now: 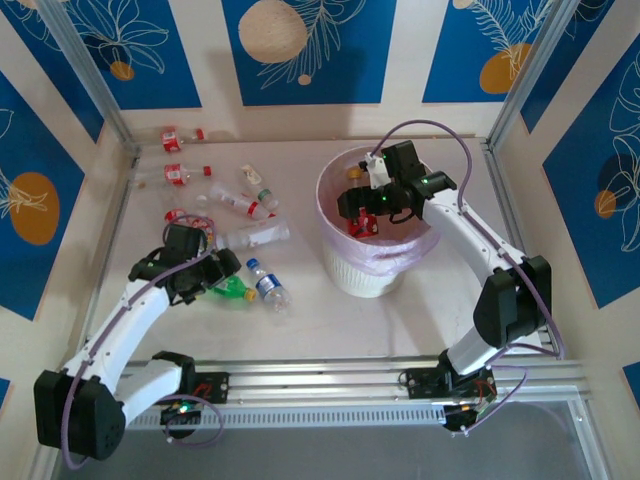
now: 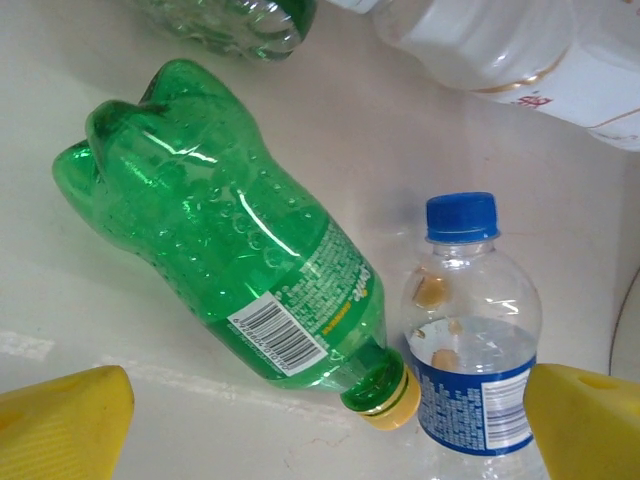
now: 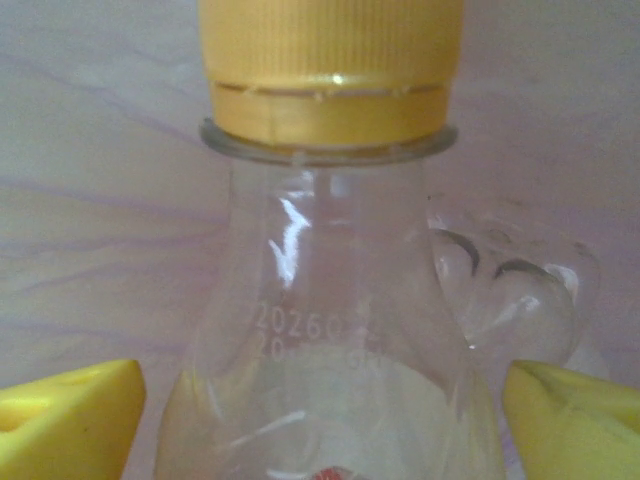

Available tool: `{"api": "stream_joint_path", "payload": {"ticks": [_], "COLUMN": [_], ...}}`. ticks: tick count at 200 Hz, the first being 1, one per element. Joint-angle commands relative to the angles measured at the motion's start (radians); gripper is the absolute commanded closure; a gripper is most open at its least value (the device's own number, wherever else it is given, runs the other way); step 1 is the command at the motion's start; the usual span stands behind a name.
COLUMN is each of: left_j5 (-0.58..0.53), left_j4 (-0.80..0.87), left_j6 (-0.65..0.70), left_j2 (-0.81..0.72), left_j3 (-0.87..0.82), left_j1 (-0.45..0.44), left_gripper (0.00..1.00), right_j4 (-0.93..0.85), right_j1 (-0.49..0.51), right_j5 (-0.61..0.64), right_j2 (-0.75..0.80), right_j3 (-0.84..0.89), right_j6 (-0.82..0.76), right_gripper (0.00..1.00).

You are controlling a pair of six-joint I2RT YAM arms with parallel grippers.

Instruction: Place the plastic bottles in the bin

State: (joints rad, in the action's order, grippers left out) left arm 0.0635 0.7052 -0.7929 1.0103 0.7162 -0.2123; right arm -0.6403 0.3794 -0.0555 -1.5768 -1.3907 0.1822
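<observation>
Roughly eight plastic bottles [image 1: 255, 235] lie on the counter [image 1: 300, 335] left of the one bin [image 1: 340, 270]. Left tool [image 2: 325, 425] gapes empty over two: green bottle [image 2: 230, 240], blue-capped bottle [image 2: 470, 320]. Right tool [image 3: 320, 420], spread wide over the bin, straddles one yellow-capped bottle [image 3: 320, 300], seemingly unclamped.

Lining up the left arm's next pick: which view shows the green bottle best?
Left wrist: the green bottle lies whole on its side, label and yellow cap plain. Top external gives a small green patch left of the blue-capped bottle. Right wrist looks at a clear yellow-capped bottle.
</observation>
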Motion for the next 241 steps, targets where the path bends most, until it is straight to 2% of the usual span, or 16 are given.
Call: {"api": "stream_joint_path", "payload": {"ticks": [1,9,94,145,193,213,231,241], "left_j5": [0.012,0.012,-0.007,-0.032,-0.065,-0.071,-0.081,-0.086], "left_j4": [-0.042,-0.052,-0.059,-0.105,-0.163,-0.191,-0.203,-0.208], "left_j6": [-0.049,-0.059,-0.099,-0.135,-0.201,-0.229,-0.235,-0.239], "left_j2": [0.012,0.014,0.109,0.129,0.174,0.194,0.201,0.201], "left_j3": [-0.029,-0.035,-0.016,-0.031,-0.052,-0.073,-0.089,-0.1], "left_j1": [0.017,0.02,0.026,0.03,0.03,0.031,0.031,0.029], "left_gripper": [0.0,0.0,0.0,0.0,0.0,0.0,0.0,0.0], "right_j4": [0.018,0.016,-0.045,-0.088,-0.117,-0.089,-0.107,-0.108], "right_j1": [0.0,0.0,-0.001,0.001,-0.013,-0.022,-0.022,-0.021], "right_j5": [-0.014,-0.015,-0.04,0.0,-0.015,-0.019,0.007,0.029], "right_j2": [0.016,0.025,0.126,0.194,0.28,0.268,0.204,0.164], "right_j3": [-0.007,-0.012,-0.071,-0.101,-0.106,-0.101,-0.142,-0.162], "right_j6": [-0.021,-0.025,-0.035,-0.033,-0.001,0.025,0.029,0.027], "right_gripper": [0.05,0.0,0.01,0.01,0.0,0.15,0.33,0.38]}}
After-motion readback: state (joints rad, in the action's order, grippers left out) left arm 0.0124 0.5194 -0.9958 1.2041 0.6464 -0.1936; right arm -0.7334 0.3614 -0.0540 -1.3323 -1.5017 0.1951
